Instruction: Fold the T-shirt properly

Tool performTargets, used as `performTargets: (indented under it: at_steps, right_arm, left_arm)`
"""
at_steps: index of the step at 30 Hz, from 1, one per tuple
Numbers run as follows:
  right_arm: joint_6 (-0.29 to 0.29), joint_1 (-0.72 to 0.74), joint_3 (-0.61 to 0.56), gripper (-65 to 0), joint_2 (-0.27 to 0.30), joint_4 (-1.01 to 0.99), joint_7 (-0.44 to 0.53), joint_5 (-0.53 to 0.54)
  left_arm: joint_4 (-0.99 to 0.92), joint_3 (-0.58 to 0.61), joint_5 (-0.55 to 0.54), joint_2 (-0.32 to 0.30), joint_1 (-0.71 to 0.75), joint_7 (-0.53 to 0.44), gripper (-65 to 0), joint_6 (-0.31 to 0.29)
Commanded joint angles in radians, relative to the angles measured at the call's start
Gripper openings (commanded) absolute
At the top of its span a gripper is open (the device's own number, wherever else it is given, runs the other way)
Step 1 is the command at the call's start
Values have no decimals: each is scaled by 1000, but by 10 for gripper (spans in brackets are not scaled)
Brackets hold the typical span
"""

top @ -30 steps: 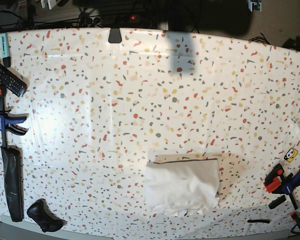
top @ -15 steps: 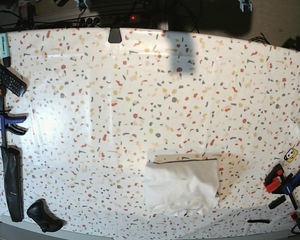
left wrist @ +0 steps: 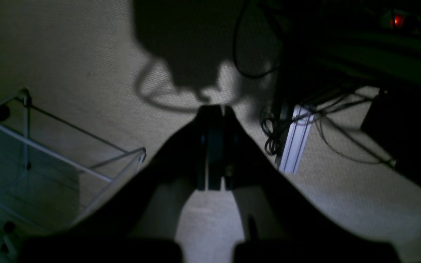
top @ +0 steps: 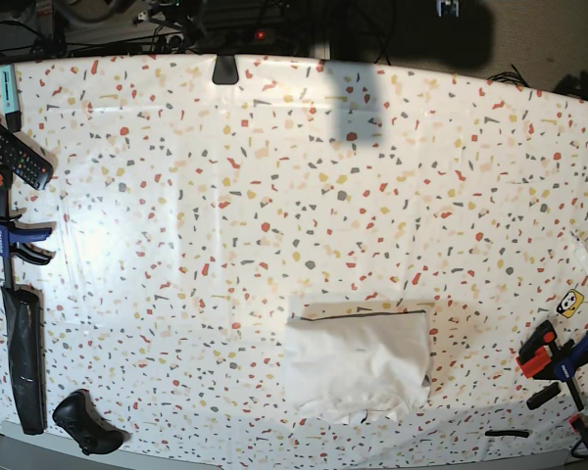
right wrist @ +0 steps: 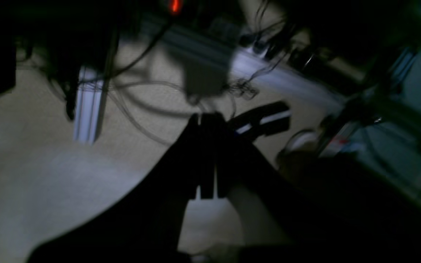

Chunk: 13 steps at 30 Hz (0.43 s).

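The white T-shirt (top: 358, 367) lies folded into a compact, slightly rumpled rectangle on the terrazzo tabletop (top: 274, 196), near its front edge and right of centre. No gripper touches it. In the left wrist view my left gripper (left wrist: 214, 109) is shut, with nothing between its dark fingers, and hangs over carpeted floor off the table. In the right wrist view my right gripper (right wrist: 207, 117) is likewise shut and empty, over floor and cables. Neither gripper shows over the table in the base view.
A remote control (top: 15, 147), a blue-and-red clamp (top: 5, 235), a black strip (top: 24, 357) and a black lump (top: 83, 423) line the left edge. Another clamp (top: 559, 357) and a yellow sticker (top: 569, 303) sit at the right. A wire rack (left wrist: 49, 146) and an aluminium profile (left wrist: 294, 142) stand on the floor.
The T-shirt lies exactly as before. Small bits of hardware at the top edge of the base view have shifted sideways behind the table.
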Motion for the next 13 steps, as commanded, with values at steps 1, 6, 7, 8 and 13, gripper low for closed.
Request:
performTargets:
  at_steps: [1,6,7,8,13]
  right_arm:
    - [-11,4,-6,-650,8,1,0,9]
    - [-9,22,-10,-650,9,1,0,9]
    - [-9,24,-10,-650,9,1,-5,9]
    - [-9,24,-10,-650,9,1,-16,9]
    - [-9,24,-10,-650,9,1,-19,9]
  left_arm:
    - [2,-1,0,-3,11,-7,-650,10]
    - [5,-1,0,-3,11,-8,-650,10]
    - [8,-1,0,-3,12,-7,-650,10]
    - [8,-1,0,-3,12,-6,-650,10]
    - [8,-1,0,-3,11,-8,-650,10]
